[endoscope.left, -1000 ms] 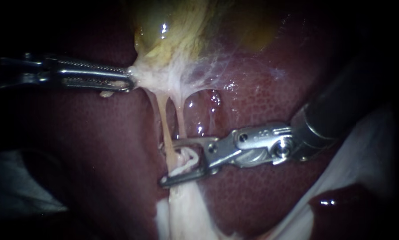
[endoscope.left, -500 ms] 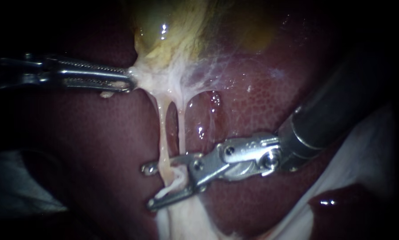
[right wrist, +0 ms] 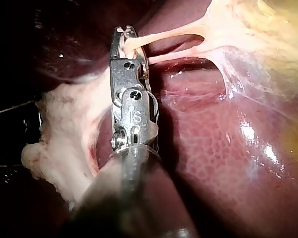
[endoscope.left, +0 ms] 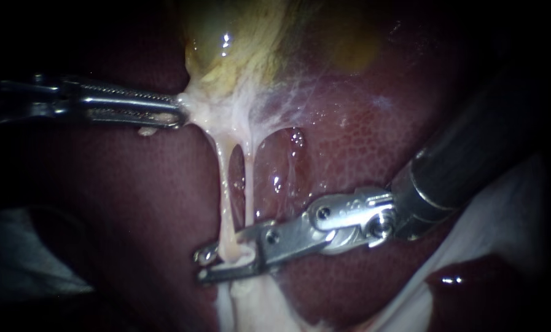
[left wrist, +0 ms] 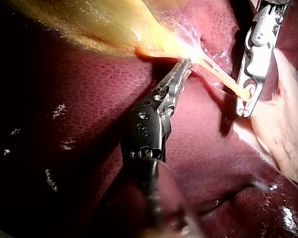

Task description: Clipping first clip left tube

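Right instrument (endoscope.left: 207, 264) pincer's clamped crosswise on the vertical left tube (endoscope.left: 226, 184); left instrument (endoscope.left: 180, 114) pincer's gripping the gallbladder (endoscope.left: 226, 49).

The endoscope view is ringed by darkness, deepest along the left edge and in the upper right corner. Dull grey material (endoscope.left: 23, 258) is seen at the lower left, pale white material (endoscope.left: 515, 197) at the lower right. The liver (endoscope.left: 361, 141) is brightly lit, and small glints are scattered over its wet surface.
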You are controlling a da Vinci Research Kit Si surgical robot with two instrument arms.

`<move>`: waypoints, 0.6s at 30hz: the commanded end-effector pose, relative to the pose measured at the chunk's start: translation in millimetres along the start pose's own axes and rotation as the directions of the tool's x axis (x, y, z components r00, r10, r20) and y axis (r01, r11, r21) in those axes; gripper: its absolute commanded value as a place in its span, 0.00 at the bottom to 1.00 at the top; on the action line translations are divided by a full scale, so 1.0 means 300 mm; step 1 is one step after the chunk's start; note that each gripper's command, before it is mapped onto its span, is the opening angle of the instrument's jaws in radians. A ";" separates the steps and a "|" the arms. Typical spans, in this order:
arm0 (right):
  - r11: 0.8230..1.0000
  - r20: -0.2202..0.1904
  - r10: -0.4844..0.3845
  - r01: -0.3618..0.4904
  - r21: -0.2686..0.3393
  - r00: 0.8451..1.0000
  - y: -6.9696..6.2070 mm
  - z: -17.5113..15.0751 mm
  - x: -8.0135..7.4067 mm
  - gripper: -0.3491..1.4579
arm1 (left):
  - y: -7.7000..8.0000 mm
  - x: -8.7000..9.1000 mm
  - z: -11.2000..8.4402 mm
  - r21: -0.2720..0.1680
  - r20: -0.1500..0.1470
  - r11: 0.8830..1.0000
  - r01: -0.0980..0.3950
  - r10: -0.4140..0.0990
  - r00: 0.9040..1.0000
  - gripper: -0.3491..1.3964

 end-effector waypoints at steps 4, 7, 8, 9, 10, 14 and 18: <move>0.999 -0.003 0.049 -0.049 0.000 0.999 0.0003 -0.001 0.0008 0.00 | 0.0000 0.0000 0.0000 0.000 0.000 1.000 0.000 0.000 1.000 0.00; 0.997 -0.005 0.062 -0.062 -0.038 0.998 0.0003 -0.003 0.0016 0.00 | 0.0000 0.0000 0.0000 0.000 0.000 1.000 0.000 0.000 1.000 0.00; 0.997 -0.006 0.062 -0.062 -0.041 0.998 0.0004 -0.003 0.0016 0.00 | 0.0000 0.0000 0.0000 0.000 0.000 1.000 0.000 0.000 1.000 0.00; 0.997 -0.006 0.063 -0.063 -0.041 0.998 0.0005 -0.003 0.0016 0.00 | 0.0000 0.0000 0.0000 0.000 0.000 1.000 0.000 0.000 1.000 0.00; 0.997 -0.006 0.063 -0.063 -0.041 0.998 0.0006 -0.004 0.0014 0.00 | 0.0000 0.0000 0.0000 0.000 0.000 1.000 0.000 0.000 1.000 0.00; 0.997 -0.006 0.063 -0.063 -0.042 0.998 0.0009 -0.004 0.0008 0.00 | 0.0000 0.0000 0.0000 0.000 0.000 1.000 0.000 0.000 1.000 0.00; 0.997 -0.005 0.062 -0.062 -0.043 0.998 0.0011 -0.003 0.0001 0.00 | -0.0002 0.0001 0.0003 0.000 0.000 1.000 0.000 0.000 1.000 0.00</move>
